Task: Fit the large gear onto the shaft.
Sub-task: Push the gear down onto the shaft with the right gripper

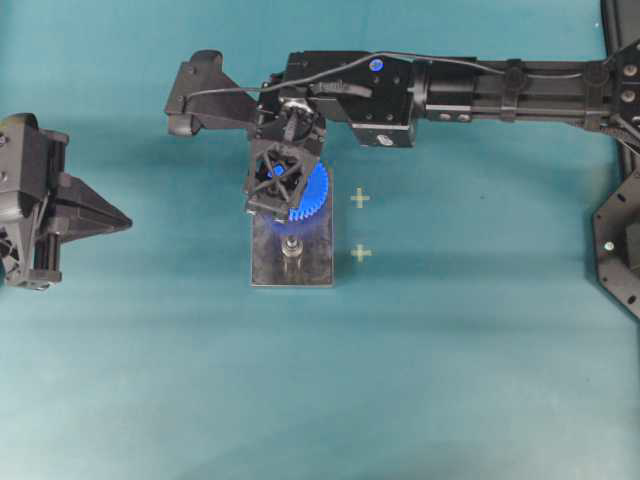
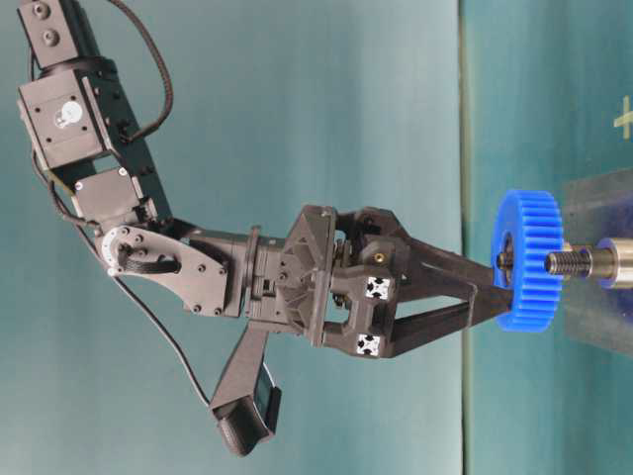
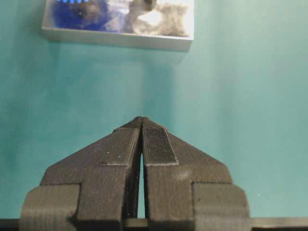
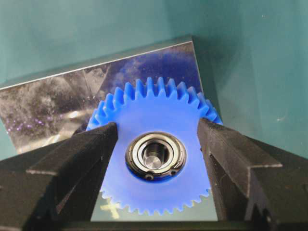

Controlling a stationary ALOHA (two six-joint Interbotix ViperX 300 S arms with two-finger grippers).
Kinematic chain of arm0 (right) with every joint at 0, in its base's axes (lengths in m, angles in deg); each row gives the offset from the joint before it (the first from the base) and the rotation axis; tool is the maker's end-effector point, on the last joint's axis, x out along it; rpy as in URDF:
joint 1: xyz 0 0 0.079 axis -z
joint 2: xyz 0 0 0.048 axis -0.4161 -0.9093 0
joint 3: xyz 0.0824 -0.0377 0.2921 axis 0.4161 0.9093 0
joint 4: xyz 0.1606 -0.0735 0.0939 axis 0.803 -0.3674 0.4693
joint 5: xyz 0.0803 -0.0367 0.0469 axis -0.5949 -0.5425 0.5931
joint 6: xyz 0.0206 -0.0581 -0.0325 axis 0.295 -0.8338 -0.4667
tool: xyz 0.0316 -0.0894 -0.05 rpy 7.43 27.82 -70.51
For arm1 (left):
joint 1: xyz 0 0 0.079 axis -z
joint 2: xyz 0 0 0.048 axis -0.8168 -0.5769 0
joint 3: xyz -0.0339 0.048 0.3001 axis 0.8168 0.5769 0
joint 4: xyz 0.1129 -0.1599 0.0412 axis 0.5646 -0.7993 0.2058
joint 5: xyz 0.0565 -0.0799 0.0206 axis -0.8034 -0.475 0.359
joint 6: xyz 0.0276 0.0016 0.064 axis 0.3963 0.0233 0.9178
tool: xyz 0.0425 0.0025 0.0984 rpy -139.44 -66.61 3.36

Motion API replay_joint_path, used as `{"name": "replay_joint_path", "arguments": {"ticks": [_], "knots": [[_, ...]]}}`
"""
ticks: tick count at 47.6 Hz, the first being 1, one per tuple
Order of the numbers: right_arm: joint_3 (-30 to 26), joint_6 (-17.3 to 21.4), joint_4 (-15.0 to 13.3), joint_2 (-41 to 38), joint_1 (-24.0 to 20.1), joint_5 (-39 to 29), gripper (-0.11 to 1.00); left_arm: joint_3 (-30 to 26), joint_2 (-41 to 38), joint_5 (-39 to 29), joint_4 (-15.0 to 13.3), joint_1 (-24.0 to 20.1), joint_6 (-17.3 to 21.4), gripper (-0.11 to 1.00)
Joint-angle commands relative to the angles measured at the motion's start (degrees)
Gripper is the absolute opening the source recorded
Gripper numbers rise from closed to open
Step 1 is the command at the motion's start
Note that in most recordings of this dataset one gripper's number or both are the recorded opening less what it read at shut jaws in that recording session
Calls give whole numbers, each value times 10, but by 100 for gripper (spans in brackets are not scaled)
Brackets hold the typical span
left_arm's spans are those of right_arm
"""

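**Blue gear gripped over the plate**

Right hand [image 4: 156,144] spread wide, fingers [image 4: 82,159] clamped on opposite toothed edges of the large gear [image 4: 144,115]. Gear held flat-face toward the wrist camera, dark hub and silvery bearing bore at its centre, a steel end visible inside the bore. Seen from table level, large gear [image 2: 529,259] at the tip of the right hand [image 2: 485,287], with a threaded silvery peg [image 2: 579,262] just beside its hub; whether that peg passes through the bore cannot be told. From overhead, gear [image 1: 310,190] above the far end of the dark grey plate [image 1: 292,270] on the teal surface [image 1: 450,350], second peg [image 1: 291,247] standing bare nearer the plate's middle. Left hand [image 3: 141,120] pressed fully together, holding nothing, parked raised well short of the plate [image 3: 120,36].
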Motion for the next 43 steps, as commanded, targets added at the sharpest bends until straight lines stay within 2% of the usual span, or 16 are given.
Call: {"name": "replay_joint_path", "arguments": {"ticks": [1,13,21,31,43], "knots": [[-9,5,4,4,-17,1,78,-5,1,5,2,-1,-2,0],[-16,8,0,4,-13,-3,78,-5,1,4,2,-1,-2,0],[-35,7,-10,20,1,-43,78,-5,1,5,2,-1,-2,0],[-43,4,-9,24,-6,-68,78,-5,2,5,2,-1,-2,0],[-31,4,-7,-4,-17,-61,78,0,2,6,2,-1,-2,0]]}}
